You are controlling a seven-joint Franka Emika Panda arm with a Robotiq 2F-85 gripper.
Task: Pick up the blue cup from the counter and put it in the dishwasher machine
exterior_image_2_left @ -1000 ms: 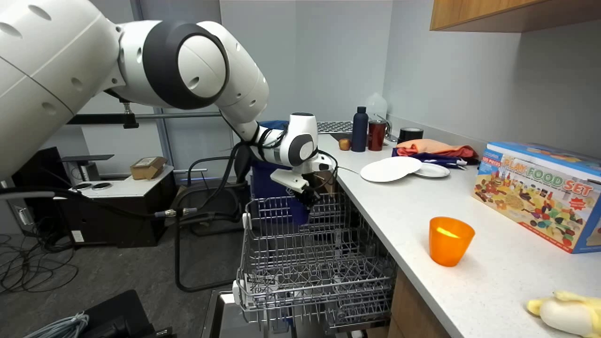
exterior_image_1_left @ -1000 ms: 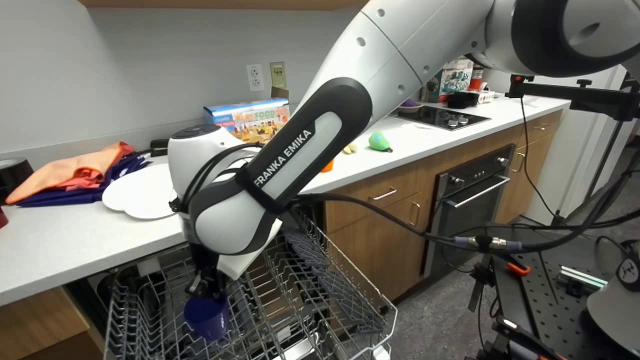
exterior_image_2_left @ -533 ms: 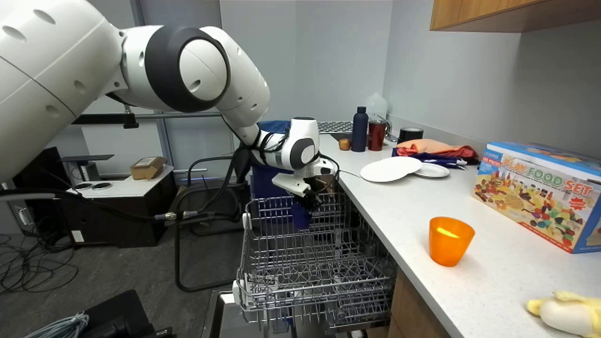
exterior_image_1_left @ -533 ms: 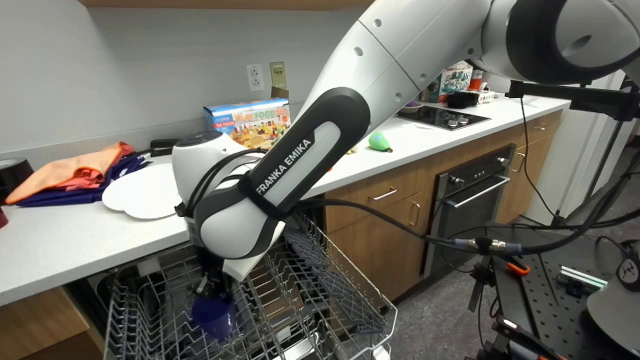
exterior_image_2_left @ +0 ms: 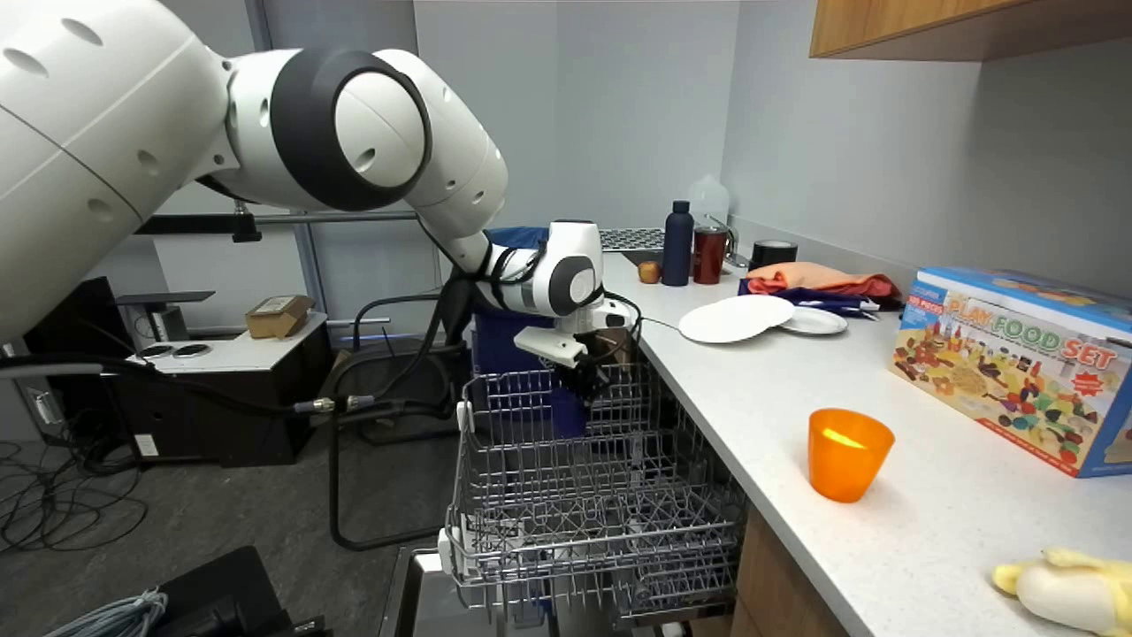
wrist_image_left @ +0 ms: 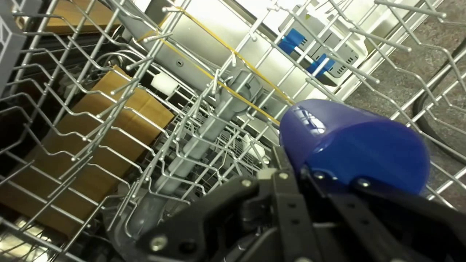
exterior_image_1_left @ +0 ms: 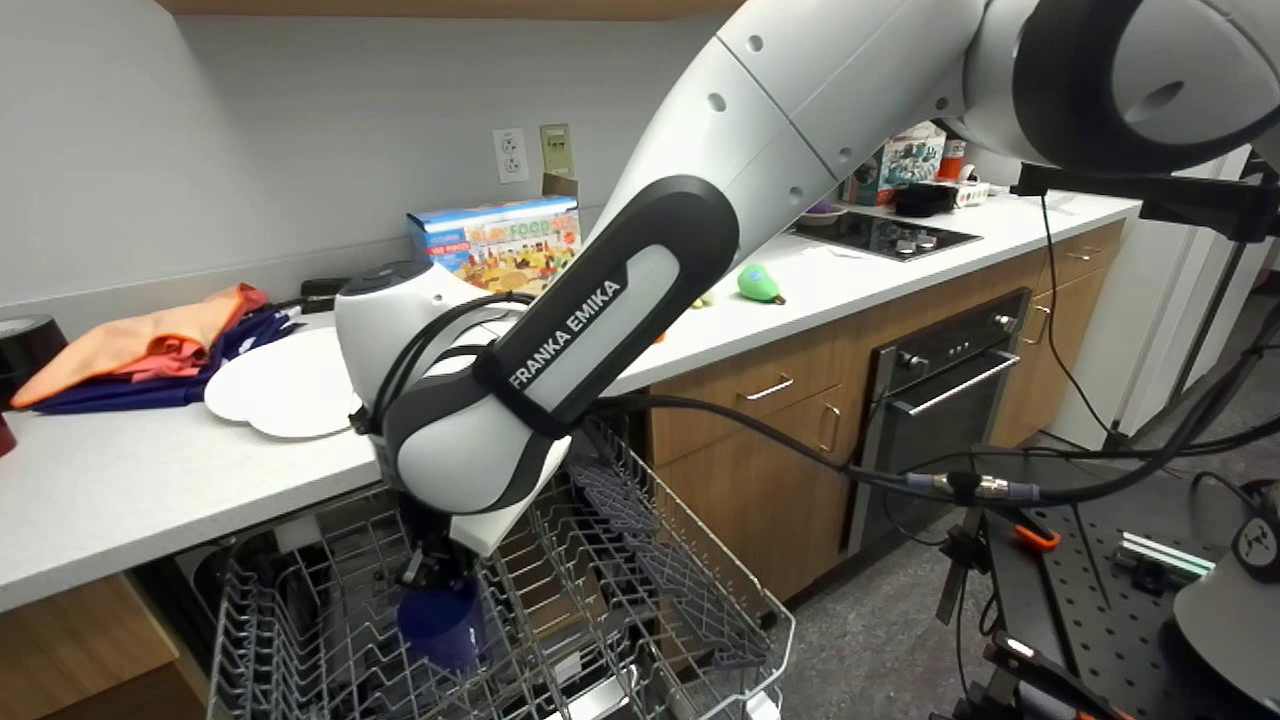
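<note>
Well, the blue cup gleams, purplish outside.

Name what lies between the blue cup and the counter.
Part of the grey dishwasher rack lies between the blue cup and the white counter; both exterior views show it.

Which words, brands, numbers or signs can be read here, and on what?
"FRANKA EMIKA": on the robot arm.
"PLAY FOOD SET": on the colourful box.
Too small or blurred: box's smaller print and red starburst; white label on black cabinet.
None readable on the blue cup.
</note>
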